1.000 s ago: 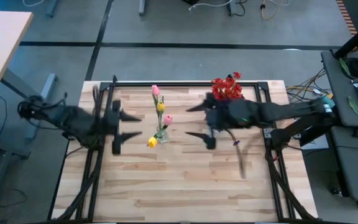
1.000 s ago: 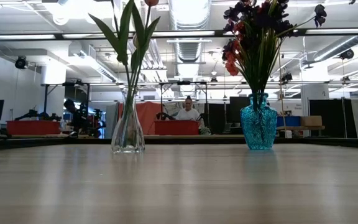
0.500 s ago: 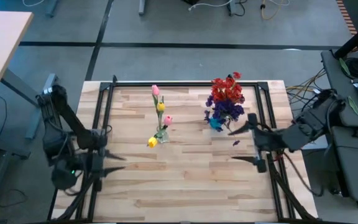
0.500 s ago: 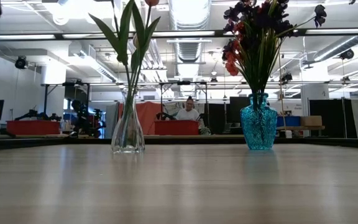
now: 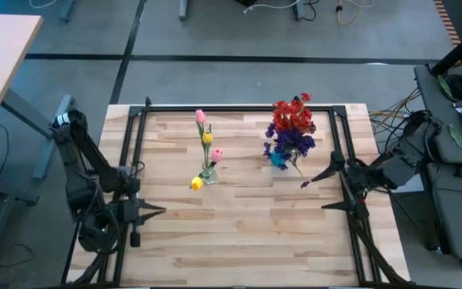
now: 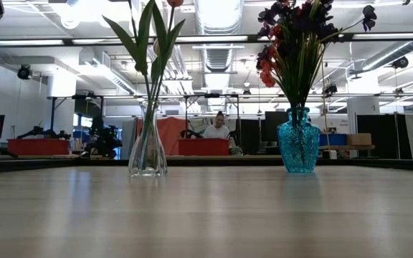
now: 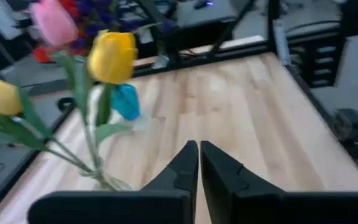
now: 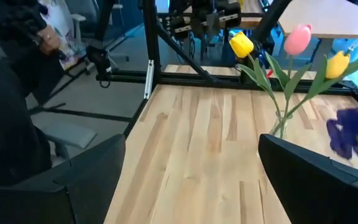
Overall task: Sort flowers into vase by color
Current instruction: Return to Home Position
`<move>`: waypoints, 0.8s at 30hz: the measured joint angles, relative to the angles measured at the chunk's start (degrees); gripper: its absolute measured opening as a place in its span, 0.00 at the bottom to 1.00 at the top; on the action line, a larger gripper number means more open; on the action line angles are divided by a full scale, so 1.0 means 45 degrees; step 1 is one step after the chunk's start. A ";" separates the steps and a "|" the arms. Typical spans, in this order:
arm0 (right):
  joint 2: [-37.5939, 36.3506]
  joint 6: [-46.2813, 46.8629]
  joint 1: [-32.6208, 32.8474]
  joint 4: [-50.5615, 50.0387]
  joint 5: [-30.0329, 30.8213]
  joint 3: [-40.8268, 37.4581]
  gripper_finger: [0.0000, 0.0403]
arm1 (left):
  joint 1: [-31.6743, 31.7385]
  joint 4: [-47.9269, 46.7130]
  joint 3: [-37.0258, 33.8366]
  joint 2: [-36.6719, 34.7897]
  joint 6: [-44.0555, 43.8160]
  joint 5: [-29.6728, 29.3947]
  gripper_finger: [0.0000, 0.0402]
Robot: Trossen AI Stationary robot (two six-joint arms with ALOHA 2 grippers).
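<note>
While tulips (image 5: 207, 138) fill the clear vase (image 5: 208, 174) and red and purple sprays (image 5: 293, 119) the blue vase (image 5: 278, 159), the right gripper (image 5: 321, 193), fingers (image 5: 327, 172) wide near a drooping purple sprig (image 5: 304, 184), might snag it; the left gripper (image 5: 157, 210), fingers narrow, waits at the bench (image 5: 239, 233) edge.

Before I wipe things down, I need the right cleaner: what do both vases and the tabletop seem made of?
Clear vase: probably glass, glossy; the room shows through it. Blue vase: likely tinted glass, textured, translucent; could be plastic. Tabletop: light wood planks, matt, visible grain and seams.
</note>
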 joint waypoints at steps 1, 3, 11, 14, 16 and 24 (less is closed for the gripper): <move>-0.0199 -0.0023 0.0000 0.0253 -0.0004 -0.0292 0.90 | 0.0157 0.0306 -0.0224 -0.0126 0.0211 -0.0168 0.01; -0.0601 -0.0138 0.0000 0.0800 -0.0009 -0.0836 0.90 | 0.0559 0.1305 -0.0697 -0.0381 0.1000 -0.0248 0.01; -0.1435 -0.0482 -0.0094 0.2725 -0.0004 -0.2596 0.90 | 0.3575 0.7837 -0.3015 -0.1826 0.7689 0.4398 0.00; -0.1393 -0.0654 -0.0376 0.3523 -0.0011 -0.3103 0.90 | 0.4943 0.8339 -0.3895 -0.2726 0.8116 0.6174 0.00; -0.1322 -0.0862 -0.0578 0.4104 -0.0227 -0.3465 0.89 | 0.5714 0.8268 -0.4531 -0.3396 0.7842 0.6875 0.00; -0.1226 -0.1880 -0.1435 0.6427 -0.1909 -0.4809 0.89 | 0.6804 0.8492 -0.6426 -0.6095 0.7470 0.8408 0.00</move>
